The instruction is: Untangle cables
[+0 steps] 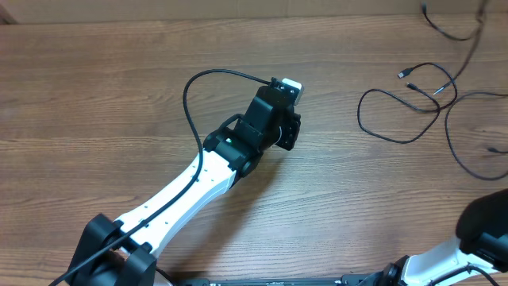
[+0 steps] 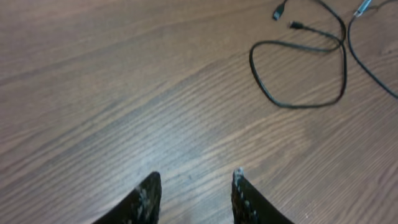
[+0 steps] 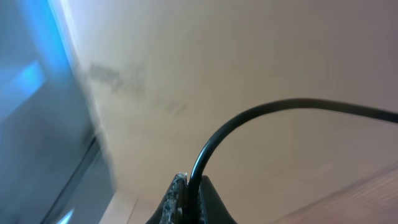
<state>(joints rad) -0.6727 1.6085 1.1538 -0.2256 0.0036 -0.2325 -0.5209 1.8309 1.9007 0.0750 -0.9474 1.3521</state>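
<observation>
left gripper (image 2: 195, 182) spread above the table (image 1: 95, 71) | right gripper (image 3: 189, 186) pressed together, i see it pinching a black cable (image 3: 249, 121) | loose cables (image 2: 251, 59) lie looped at the table's far right, well apart from the left gripper

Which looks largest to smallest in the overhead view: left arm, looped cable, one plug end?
Left arm, largest by far; it sits nearer the camera, but the gap is too big to matter.
Looped cable.
Plug end, smallest.
</observation>
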